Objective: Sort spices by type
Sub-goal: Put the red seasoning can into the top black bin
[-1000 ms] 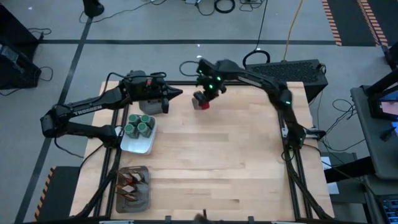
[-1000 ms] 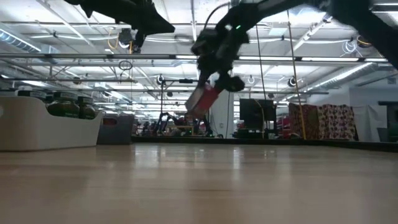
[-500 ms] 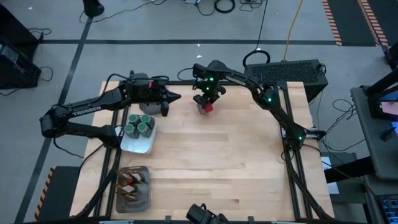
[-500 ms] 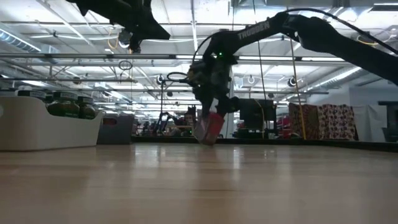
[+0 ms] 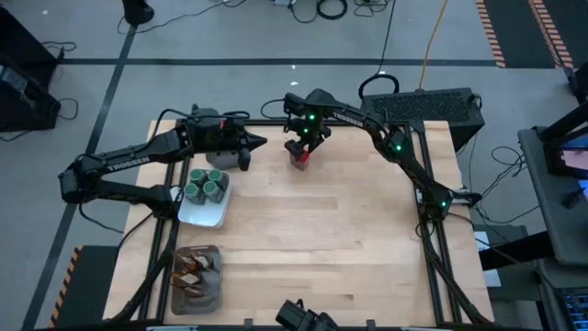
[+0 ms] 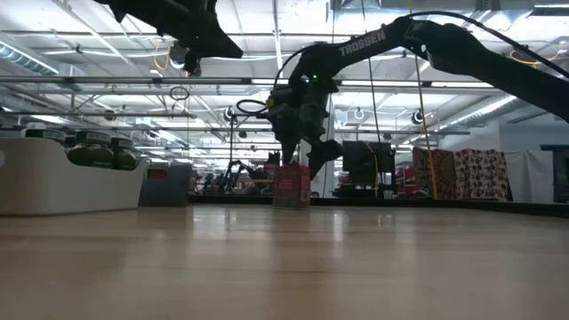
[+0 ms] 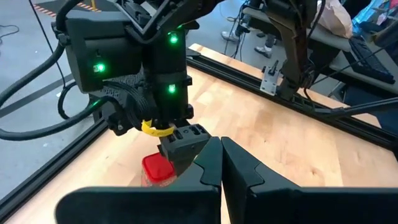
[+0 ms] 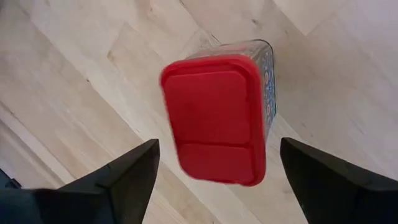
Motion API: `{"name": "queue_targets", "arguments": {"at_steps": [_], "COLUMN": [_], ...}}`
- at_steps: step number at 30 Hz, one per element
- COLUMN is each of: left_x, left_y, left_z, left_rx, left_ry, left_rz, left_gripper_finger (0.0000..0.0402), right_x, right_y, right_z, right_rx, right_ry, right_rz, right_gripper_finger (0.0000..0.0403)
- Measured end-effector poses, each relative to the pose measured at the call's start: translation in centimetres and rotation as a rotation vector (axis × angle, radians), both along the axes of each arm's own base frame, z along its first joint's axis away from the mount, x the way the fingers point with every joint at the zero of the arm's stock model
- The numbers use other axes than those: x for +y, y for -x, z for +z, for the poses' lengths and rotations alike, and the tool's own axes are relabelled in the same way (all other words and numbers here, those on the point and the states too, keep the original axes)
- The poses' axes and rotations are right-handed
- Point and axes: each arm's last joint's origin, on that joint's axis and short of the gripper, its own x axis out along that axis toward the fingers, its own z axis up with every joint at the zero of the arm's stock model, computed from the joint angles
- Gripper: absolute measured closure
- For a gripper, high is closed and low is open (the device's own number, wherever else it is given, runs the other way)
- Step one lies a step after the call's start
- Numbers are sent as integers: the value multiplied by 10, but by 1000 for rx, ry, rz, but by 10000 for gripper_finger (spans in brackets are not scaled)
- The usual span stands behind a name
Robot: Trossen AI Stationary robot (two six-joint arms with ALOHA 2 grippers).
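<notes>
High view: right gripper [image 5: 299,147] sat at upper centre of the frame, near the table's [image 5: 331,239] far edge, directly above a red box [image 5: 299,156] standing on the wood. Fingers were spread wide, box released. Right wrist view confirmed it: red lid [image 8: 216,118] between the two dark fingers [image 8: 118,174], clear gap on both sides, nothing touching. Low view had the box [image 6: 291,185] upright on the tabletop at centre frame, gripper [image 6: 300,164] just above it, jaws apart.

Left gripper [image 5: 259,142] hovered left of the box in the high view, upper-left-centre of the frame, pointing toward the right gripper, clenched shut and carrying nothing. Left wrist view showed its fingers [image 7: 239,171] pressed together at bottom centre, with the red box [image 7: 158,169] partly hidden behind them and the other arm's gripper over it.

White dish [image 5: 204,210] at left of frame in the high view held green-lidded jars [image 5: 206,185]. Grey mesh tray [image 5: 196,296] at lower left held brown-orange sachets [image 5: 195,268]. Low view showed the dish [image 6: 67,185] at far left with jar tops [image 6: 89,151] over its rim.
</notes>
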Motion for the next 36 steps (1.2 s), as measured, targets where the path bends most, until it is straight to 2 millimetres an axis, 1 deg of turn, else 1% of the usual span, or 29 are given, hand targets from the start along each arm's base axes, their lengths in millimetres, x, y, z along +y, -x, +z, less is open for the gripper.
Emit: {"name": "queue_targets", "arguments": {"at_steps": [3,5,11,15,19,24,27,30,32,36], "left_x": [0,1,1,2,5,17,28,41,51,69], "left_y": [0,0,0,-2,-10,-38,-59,-79,-91,-117], "left_z": [0,0,0,-2,-6,5,13,16,14,2], "left_rx": [2,3,7,12,29,56,64,114,179,284], "left_ry": [-3,-6,-15,-14,6,-29,-81,-111,-89,-3], "left_rz": [9,17,44,44,11,-39,-54,-67,-79,-113], "left_gripper_finger": [398,398,398,398,398,396,381,353,330,273], "right_x": [0,0,9,21,35,53,63,74,83,97], "right_y": [2,6,24,43,66,96,114,132,145,168], "right_z": [10,24,78,118,151,190,209,227,237,244], "right_rx": [-30,-65,-177,-246,-283,-322,-332,-377,-399,-412], "right_ry": [20,40,135,198,240,313,364,405,421,437], "right_rz": [19,33,108,174,238,279,293,305,306,280], "right_gripper_finger": [87,87,87,87,87,87,87,87,87,87]}}
